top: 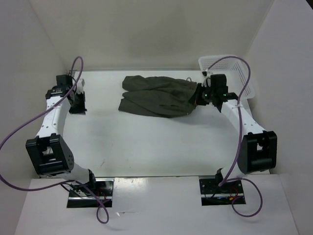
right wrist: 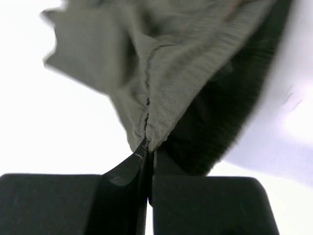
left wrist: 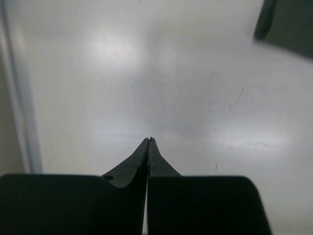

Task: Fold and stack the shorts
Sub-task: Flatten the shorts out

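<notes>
The dark olive-green shorts [top: 156,95] lie bunched on the white table at the back middle, legs to the left, waistband to the right. My right gripper [top: 198,98] is shut on the gathered waistband, which fills the right wrist view [right wrist: 166,83] just above the gripper [right wrist: 149,144]. My left gripper [top: 77,103] is shut and empty at the far left of the table, well apart from the shorts. In the left wrist view the gripper [left wrist: 149,142] points at bare table, and a corner of the shorts [left wrist: 288,24] shows at the top right.
A white plastic lattice basket [top: 230,73] stands at the back right, just behind my right arm. White walls enclose the table on the left, back and right. Purple cables loop off both arms.
</notes>
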